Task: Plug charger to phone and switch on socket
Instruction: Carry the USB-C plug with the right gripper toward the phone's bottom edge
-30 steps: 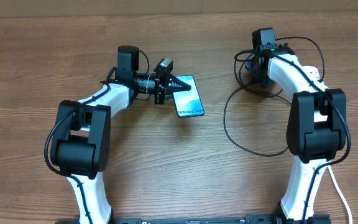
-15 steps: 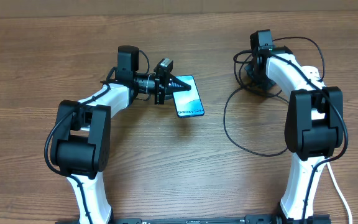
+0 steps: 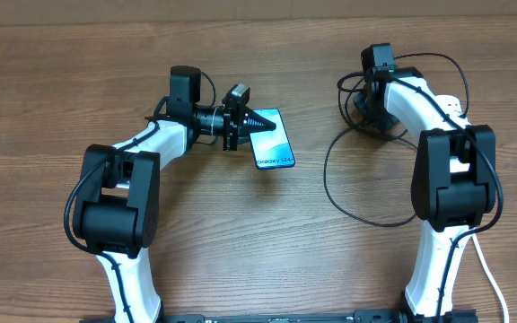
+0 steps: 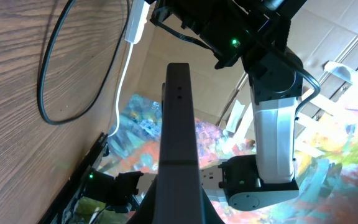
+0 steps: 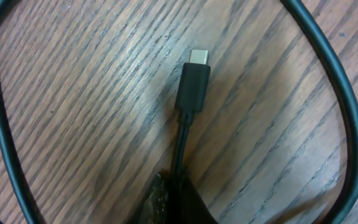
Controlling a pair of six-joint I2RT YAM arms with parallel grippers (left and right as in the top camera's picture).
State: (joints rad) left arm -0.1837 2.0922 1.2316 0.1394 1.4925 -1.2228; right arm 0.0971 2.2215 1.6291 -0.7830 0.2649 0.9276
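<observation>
Right wrist shows right gripper [image 5: 176,190] pinching the charger [image 5: 193,81]; left gripper [image 3: 257,119] seemingly closed above phone [image 3: 275,144].

Pairing glossy white link shells with chunky matte-black joint housings along both the left arm [image 3: 115,193] and the right arm [image 3: 447,179]. Trailing thin black wiring [image 3: 206,88] in small loops past the wrists. Carrying a boxy black camera module [image 3: 238,93] near each wrist. Tapering into a dark, cone-like left end effector [image 3: 269,120]. Glowing with a tiny green indicator light [image 4: 233,42] on a black housing of the right arm.
</observation>
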